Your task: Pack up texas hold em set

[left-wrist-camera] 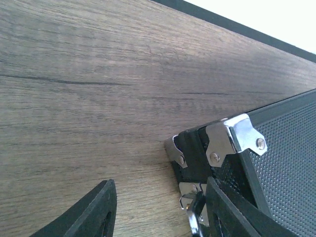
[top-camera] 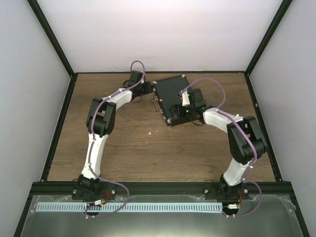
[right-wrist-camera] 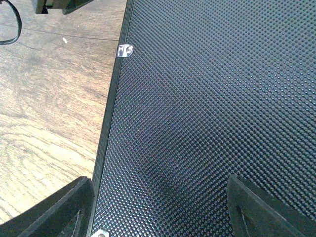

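- The black briefcase lies flat and closed on the wooden table, turned at an angle.
- A thin silver handle sticks out from the briefcase's long left side.
- The left gripper sits just beside the briefcase's far-left corner.
- Its jaws are spread apart and grip nothing. One finger is over bare wood. The other is close against the briefcase's side wall; whether it touches cannot be told.
- A silver corner cap covers that corner of the lid, and a small silver fitting sits on the side wall below it, just beside the finger.
- The right gripper hangs over the near end of the briefcase lid.
- Its jaws are wide apart and empty. One finger is at the lid's left edge, the other over the dotted lid surface.
- A small silver clip sits on that left edge.
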